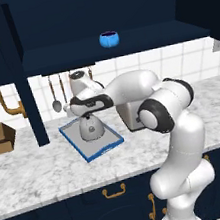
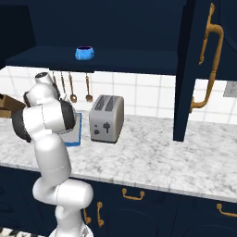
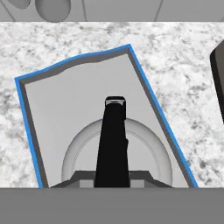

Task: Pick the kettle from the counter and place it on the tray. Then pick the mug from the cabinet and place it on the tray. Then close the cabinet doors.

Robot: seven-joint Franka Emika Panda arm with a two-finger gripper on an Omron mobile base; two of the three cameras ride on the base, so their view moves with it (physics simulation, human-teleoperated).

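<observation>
I have the pincer (image 1: 87, 117) pinching the kettle (image 1: 90, 127) by its black top handle, with the kettle sitting inside the tray (image 1: 114, 144) on the tabletop (image 1: 41, 169), ready for release. The toaster (image 2: 107, 118) stands just right; above, open room leads to the mug (image 1: 109, 39) on the cabinet shelf (image 1: 146, 39).

mug (image 2: 84, 53) on shelf, toaster (image 2: 107, 119) on counter (image 2: 152, 155)
</observation>
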